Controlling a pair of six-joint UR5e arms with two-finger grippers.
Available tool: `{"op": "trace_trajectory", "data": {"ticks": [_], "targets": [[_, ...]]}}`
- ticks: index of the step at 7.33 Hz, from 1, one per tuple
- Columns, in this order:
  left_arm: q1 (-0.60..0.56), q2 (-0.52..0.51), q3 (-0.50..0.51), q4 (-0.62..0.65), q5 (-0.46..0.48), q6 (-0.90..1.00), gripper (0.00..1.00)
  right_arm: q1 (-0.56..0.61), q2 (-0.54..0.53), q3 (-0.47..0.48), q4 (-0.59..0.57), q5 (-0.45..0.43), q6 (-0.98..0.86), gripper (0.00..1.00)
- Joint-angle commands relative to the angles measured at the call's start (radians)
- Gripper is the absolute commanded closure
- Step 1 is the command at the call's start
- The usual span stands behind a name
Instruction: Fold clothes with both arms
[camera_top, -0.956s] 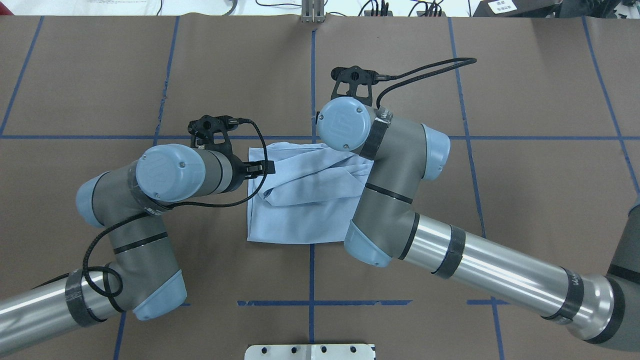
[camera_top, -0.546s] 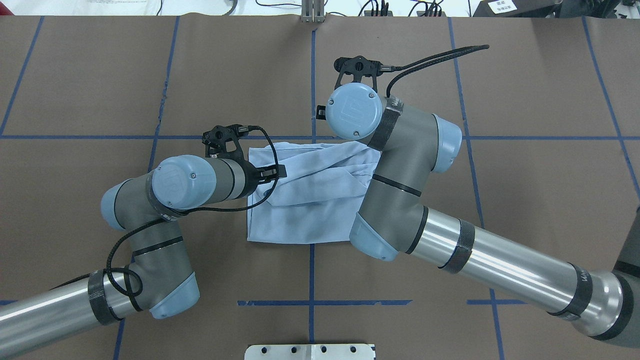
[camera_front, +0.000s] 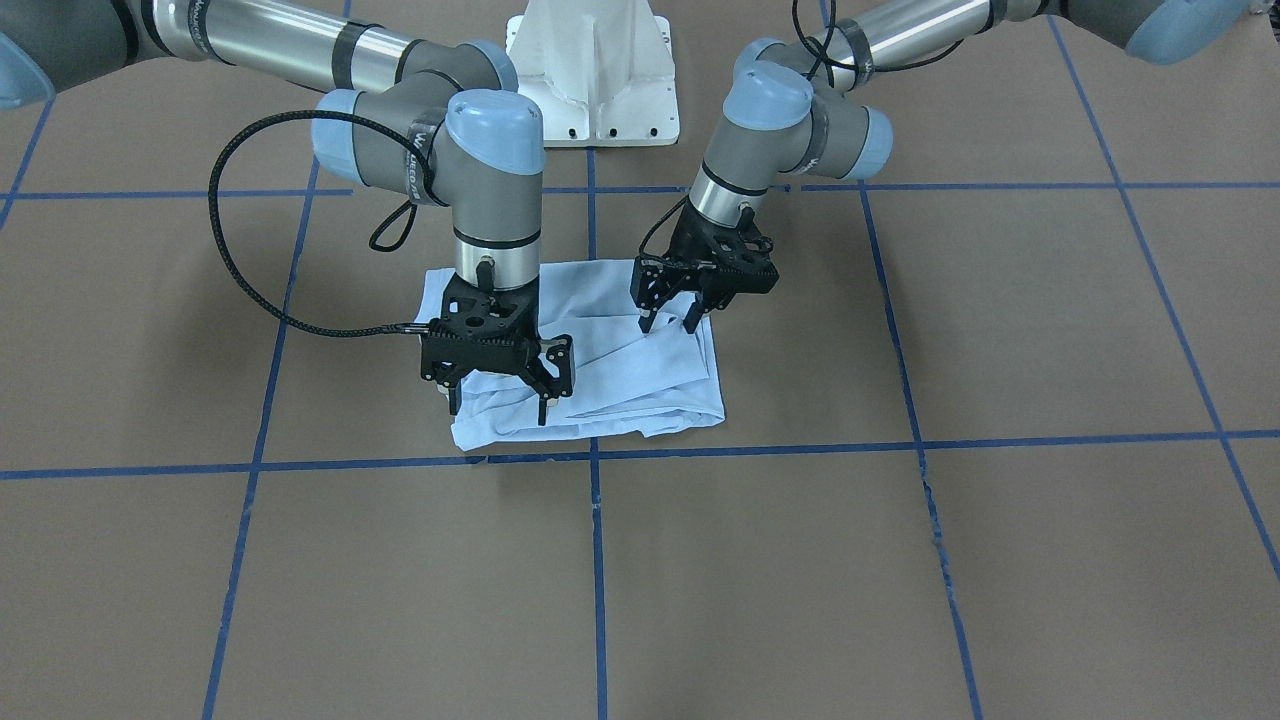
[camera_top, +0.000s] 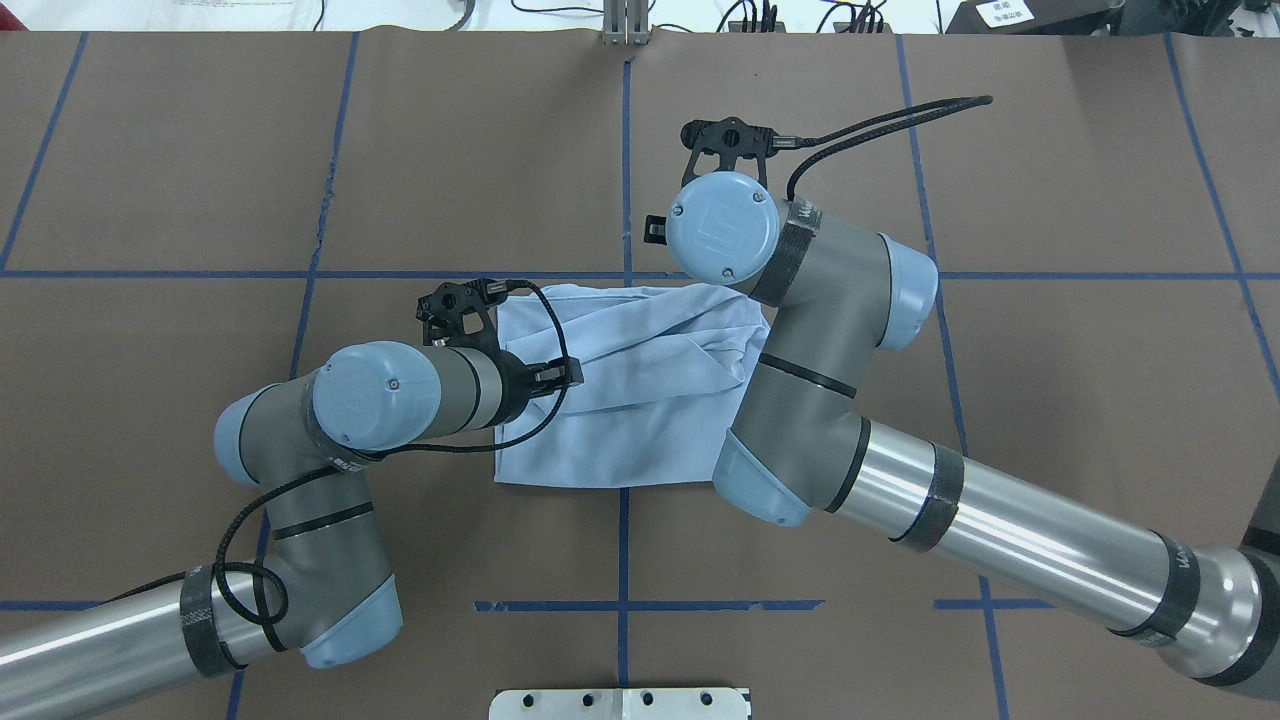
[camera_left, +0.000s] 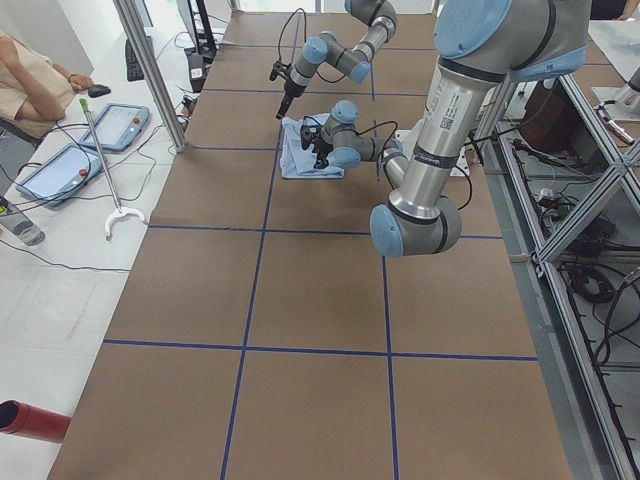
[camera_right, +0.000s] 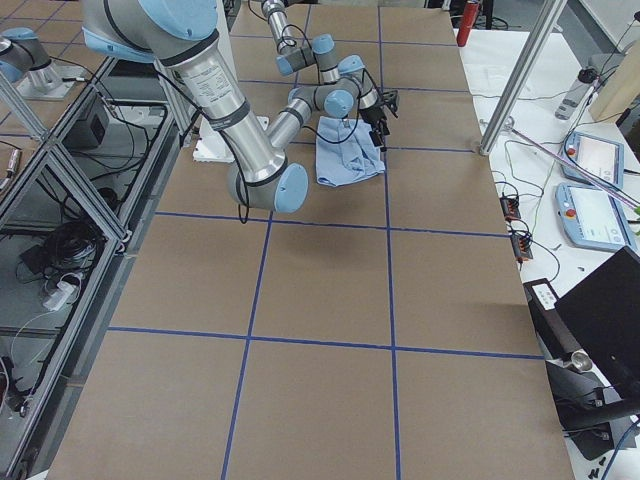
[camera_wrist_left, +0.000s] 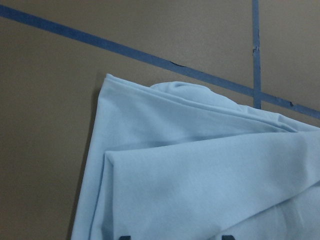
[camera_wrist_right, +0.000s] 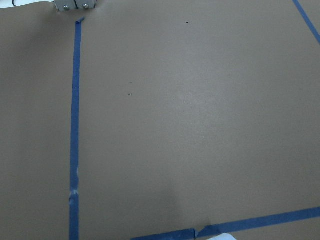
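Note:
The light blue T-shirt (camera_front: 620, 370) lies folded into a rough rectangle on the brown table, with loose creases on top; its print, collar and tag are hidden. It also shows in the overhead view (camera_top: 630, 410) and fills the left wrist view (camera_wrist_left: 200, 175). My left gripper (camera_front: 667, 325) is open and empty just above the shirt; in the overhead view it (camera_top: 556, 376) pokes out over the shirt's left edge. My right gripper (camera_front: 497, 405) is open and empty, hovering over the shirt's far corner; the overhead view hides it under the wrist.
The white pedestal base (camera_front: 592, 70) stands behind the shirt on the robot's side. A metal bracket (camera_top: 620, 702) sits at the near table edge. Blue tape lines (camera_front: 800, 450) cross the brown table cover. The right wrist view shows bare table (camera_wrist_right: 200, 110).
The left arm moved right and nearer the robot, over the shirt's left edge. The right wrist moved right and farther away. The shirt's folds look unchanged.

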Motion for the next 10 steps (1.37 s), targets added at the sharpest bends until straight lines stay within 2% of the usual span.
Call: {"op": "trace_trajectory", "data": {"ticks": [1,9,10], "targets": [[0.003,0.004,-0.019,0.006,-0.001,-0.001,0.32,0.0,-0.003,0.005,0.0,-0.003,0.002,0.0],[0.004,0.02,-0.006,0.006,-0.001,-0.001,0.31,-0.001,-0.006,0.003,0.0,-0.004,0.0,0.0],[0.004,0.02,-0.006,0.004,-0.001,-0.001,0.35,-0.001,-0.009,0.003,0.0,-0.004,0.0,0.0]]}}
